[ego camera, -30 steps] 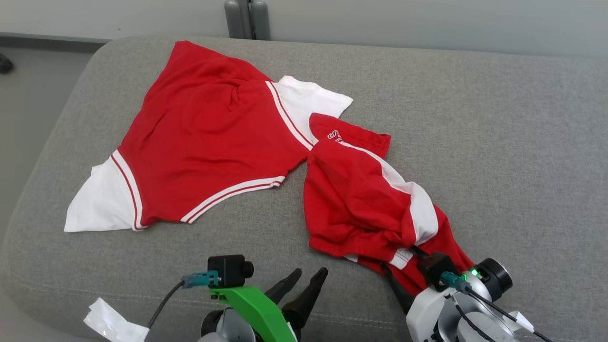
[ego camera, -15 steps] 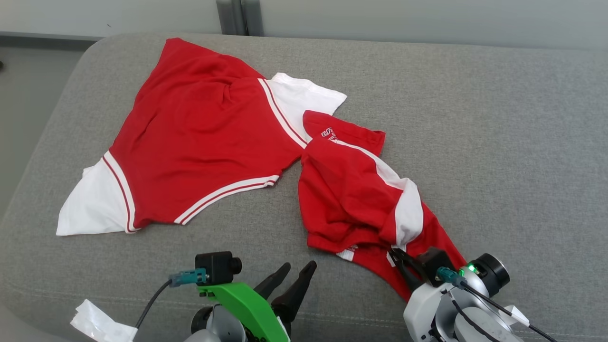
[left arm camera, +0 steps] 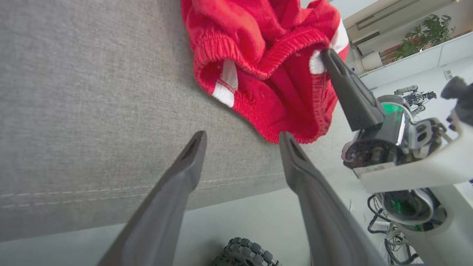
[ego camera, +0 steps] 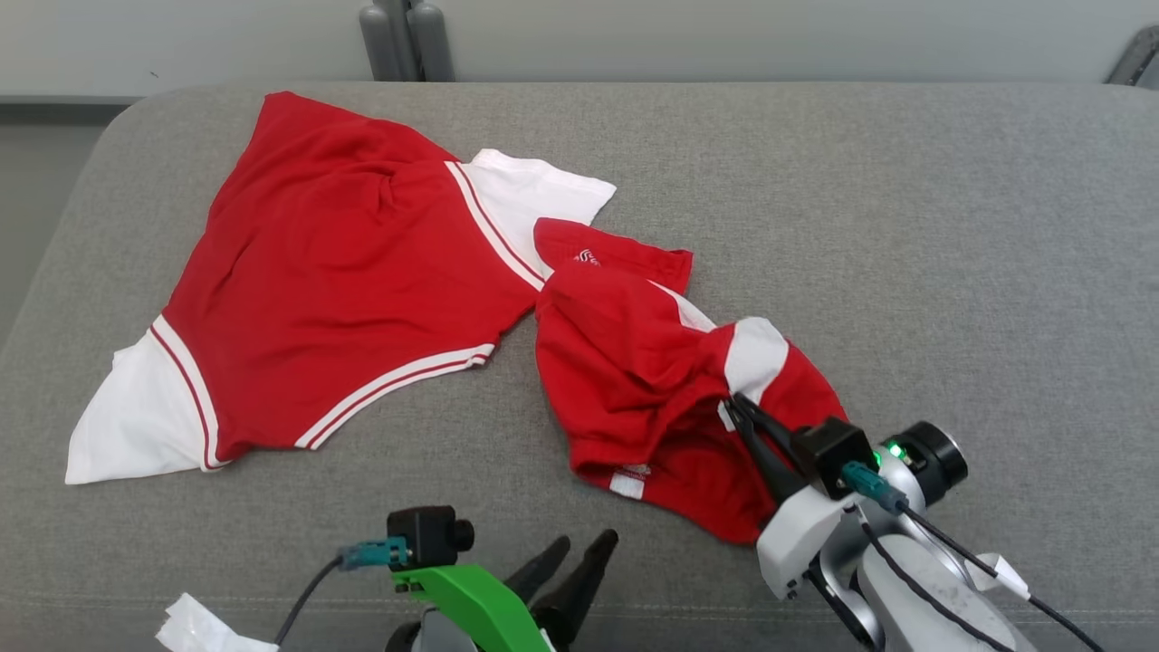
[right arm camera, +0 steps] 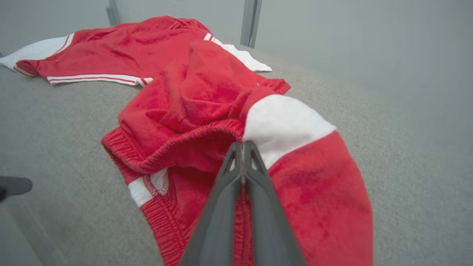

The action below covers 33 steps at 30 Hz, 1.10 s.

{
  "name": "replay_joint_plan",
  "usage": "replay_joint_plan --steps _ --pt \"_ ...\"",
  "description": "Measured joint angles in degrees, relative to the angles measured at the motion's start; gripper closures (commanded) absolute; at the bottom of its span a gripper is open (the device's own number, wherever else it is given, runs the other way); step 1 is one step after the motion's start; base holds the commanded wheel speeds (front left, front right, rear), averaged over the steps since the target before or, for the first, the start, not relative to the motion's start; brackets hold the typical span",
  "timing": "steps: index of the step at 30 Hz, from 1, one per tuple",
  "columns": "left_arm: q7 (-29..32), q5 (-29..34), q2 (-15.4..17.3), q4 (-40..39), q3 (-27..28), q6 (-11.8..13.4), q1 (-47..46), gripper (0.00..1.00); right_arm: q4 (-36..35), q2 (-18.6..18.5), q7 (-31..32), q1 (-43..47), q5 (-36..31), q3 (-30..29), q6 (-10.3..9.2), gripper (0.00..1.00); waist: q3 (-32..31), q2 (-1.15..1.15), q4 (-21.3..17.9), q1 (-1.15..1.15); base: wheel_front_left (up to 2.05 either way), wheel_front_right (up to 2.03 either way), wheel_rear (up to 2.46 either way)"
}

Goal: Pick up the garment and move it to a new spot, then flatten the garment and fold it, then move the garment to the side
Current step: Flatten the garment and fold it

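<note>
The garment (ego camera: 634,362) is a pair of red shorts with a white side stripe, crumpled at the middle of the grey cushion (ego camera: 905,226). My right gripper (ego camera: 735,403) is shut on its elastic waistband near the white stripe, lifting that edge slightly. In the right wrist view the closed fingers (right arm camera: 242,145) pinch the waistband of the garment (right arm camera: 207,99). My left gripper (ego camera: 585,541) hangs open near the cushion's front edge, holding nothing. The left wrist view shows its spread fingers (left arm camera: 240,136) just short of the garment (left arm camera: 258,37) and the right gripper (left arm camera: 327,55).
A red shirt (ego camera: 335,290) with white sleeves lies spread flat at the left, its sleeve touching the shorts. A white scrap (ego camera: 204,625) sits at the front left edge. Bare cushion stretches to the right. A small toothed wheel (left arm camera: 245,253) lies on the floor.
My right gripper has shut on the shorts' waistband and raised it up and inward, bunching the cloth. The camera view has shifted. The left gripper stays open.
</note>
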Motion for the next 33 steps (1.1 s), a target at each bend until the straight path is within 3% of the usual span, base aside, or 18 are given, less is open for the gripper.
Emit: replay_joint_plan --steps 10,18,33 --pt "-1.0 0.0 -4.1 6.2 0.1 -0.5 -1.0 0.00 -4.6 -0.2 1.5 -2.0 -0.1 0.1 0.10 1.00 1.2 0.00 -0.8 0.00 0.00 0.00 0.00" --pt "-3.8 0.6 -6.2 13.1 1.5 -1.3 -4.9 0.00 -8.2 -0.5 4.3 -3.1 -0.6 1.9 1.48 1.00 2.9 0.00 -1.6 0.00 0.00 0.00 0.00" --pt "-5.6 -0.5 -7.6 19.5 1.2 -4.7 -8.2 0.00 -14.5 -0.8 8.1 -5.3 -0.6 1.9 1.74 1.00 4.9 0.00 -4.1 0.00 0.00 0.00 0.00"
